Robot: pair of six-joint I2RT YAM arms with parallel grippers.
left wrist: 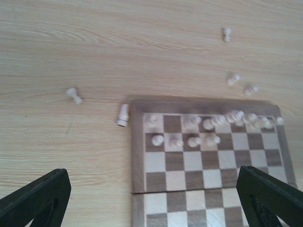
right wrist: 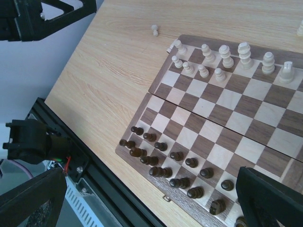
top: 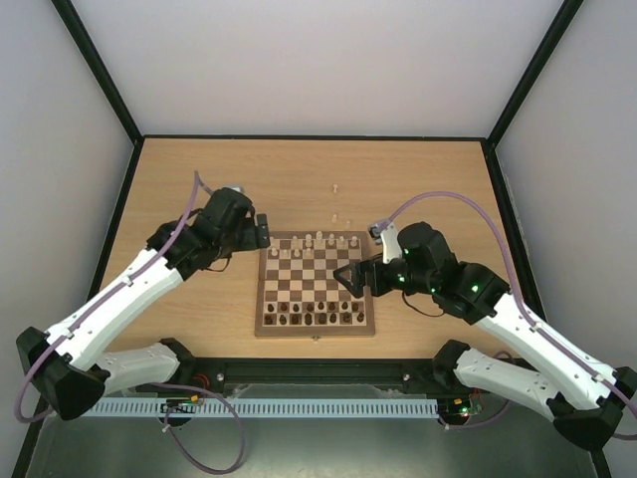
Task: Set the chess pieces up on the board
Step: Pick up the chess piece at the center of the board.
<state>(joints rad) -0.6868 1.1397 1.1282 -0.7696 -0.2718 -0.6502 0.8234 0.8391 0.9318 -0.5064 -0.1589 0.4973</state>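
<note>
Your left gripper (top: 261,231) hangs over the table (top: 418,169), just off the far-left corner of the board (top: 304,284). Its black wedge-shaped fingers (left wrist: 38,201) are spread wide with nothing between them. In its wrist view that corner lies between the fingers. One pale piece (left wrist: 123,115) lies on its side, touching or nearly touching the frame. A toppled pawn (left wrist: 74,95) lies further left on the bare wood.

Your right gripper (top: 350,279) is over the right side of the board, about mid-depth. Its fingers are also wide apart and empty.

The cream pieces (left wrist: 176,142) crowd the two far rows. A back rank of taller turned shapes stands there, with four round-headed pawns just in front on the left half. Three more are off the board beyond its far edge. One is tipped over and well away, and two are close to the frame, apparently upright.

The dark pieces (right wrist: 175,165) fill the two near rows.

The board is smooth wood in light and dark brown checks inside a mid-brown frame, with a seam across its middle. The table is paler wood with long streaky grain.
</note>
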